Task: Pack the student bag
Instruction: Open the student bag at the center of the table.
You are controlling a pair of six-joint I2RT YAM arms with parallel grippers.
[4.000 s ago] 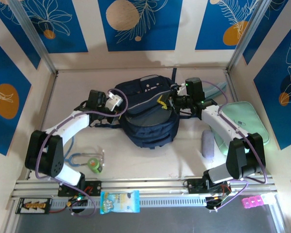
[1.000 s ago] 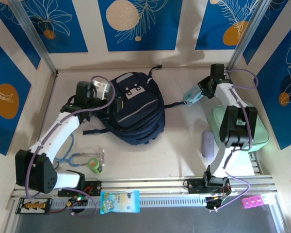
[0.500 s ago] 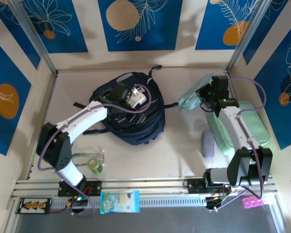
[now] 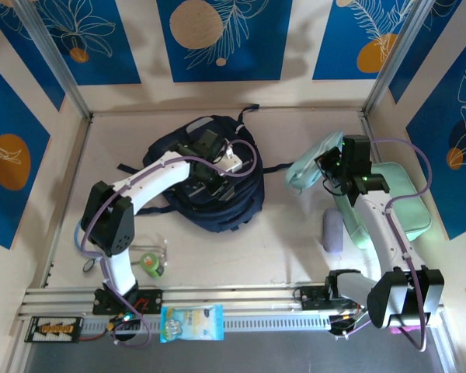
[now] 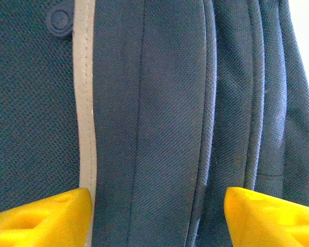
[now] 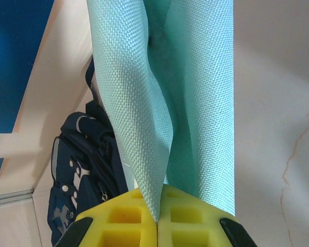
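Toward the far edge of the pale table (image 4: 279, 256), left of centre, lies the large navy-blue fabric student bag (image 4: 225, 211), its grey-trimmed front facing up. A second ago the left gripper (image 5: 157, 218) hung beside the bag's left side. Now it has swung over the middle of the bag, its yellow fingertips (image 5: 46, 216) partly open on either side of a ridge of navy fabric by the grey trim, with nothing pinched yet. Farther right, the right gripper (image 6: 158, 218) is clamped tight on a fold of the mint-green woven fabric pouch (image 4: 307, 165), which is still near the bag's right side. Beneath that arm, along the right edge, lies a larger flat mint-green zip case (image 4: 408, 206). The left arm probably means to take hold of the bag and open it so the pouch can go in; packing looks barely begun.
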